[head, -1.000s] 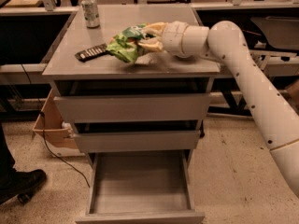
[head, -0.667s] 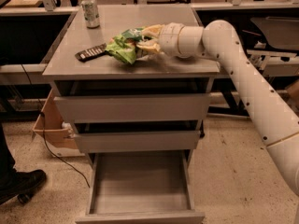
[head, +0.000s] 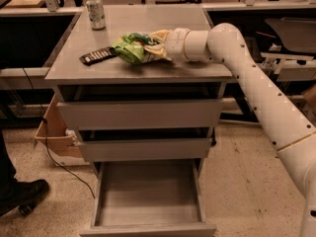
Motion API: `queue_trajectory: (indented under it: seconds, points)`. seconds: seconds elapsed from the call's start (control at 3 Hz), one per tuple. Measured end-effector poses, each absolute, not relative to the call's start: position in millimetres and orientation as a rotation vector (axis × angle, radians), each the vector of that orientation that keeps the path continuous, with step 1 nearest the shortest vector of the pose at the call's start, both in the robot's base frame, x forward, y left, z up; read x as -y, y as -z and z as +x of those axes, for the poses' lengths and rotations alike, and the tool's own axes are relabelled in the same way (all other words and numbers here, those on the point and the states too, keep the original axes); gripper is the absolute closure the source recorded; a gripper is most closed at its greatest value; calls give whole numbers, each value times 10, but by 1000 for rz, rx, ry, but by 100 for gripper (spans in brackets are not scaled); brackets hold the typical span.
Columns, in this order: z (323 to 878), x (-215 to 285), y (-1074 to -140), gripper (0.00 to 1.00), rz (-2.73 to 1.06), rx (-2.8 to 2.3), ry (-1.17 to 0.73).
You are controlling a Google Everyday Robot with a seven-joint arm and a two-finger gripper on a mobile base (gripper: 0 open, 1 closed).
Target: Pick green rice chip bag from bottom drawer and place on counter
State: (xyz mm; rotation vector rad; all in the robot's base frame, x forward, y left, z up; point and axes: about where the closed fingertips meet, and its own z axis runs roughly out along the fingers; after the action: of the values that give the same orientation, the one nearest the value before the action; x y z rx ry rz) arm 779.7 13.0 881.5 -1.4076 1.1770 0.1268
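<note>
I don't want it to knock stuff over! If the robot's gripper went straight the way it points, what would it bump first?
The gripper, above the counter on its right side, points at the green chip bag, which it seems to be touching. Past the bag, the dark remote control probably comes next.

A silver drink can (head: 96, 12) is being seen standing upright at the far left of the counter (head: 163, 19), and a flat dark remote control (head: 97, 56) is being seen lying nearer, toward the left edge. Below, the top drawer (head: 140, 113) and the middle drawer (head: 143, 148) are being kept closed. At the left, an open cardboard box (head: 54, 132) is being shown just beside the cabinet, a black cable (head: 69, 172) is being trailed across the speckled floor (head: 247, 181), and a black shoe (head: 22, 194) is being shown at the near left.
</note>
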Motion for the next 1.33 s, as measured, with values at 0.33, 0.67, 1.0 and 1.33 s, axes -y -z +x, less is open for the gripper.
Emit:
queue_trajectory:
  seconds: [0.33,0.67,1.0,1.33]
  points:
    - [7800,-131,-8811,37,-1409,-1177,-126]
    - [7757,-186,-8860,14,-1423,-1153,-132]
    - [7653,-180,-8981,0,-1416,-1117,-138]
    - [7487,-28,-9162,0,-1389,-1083,-132]
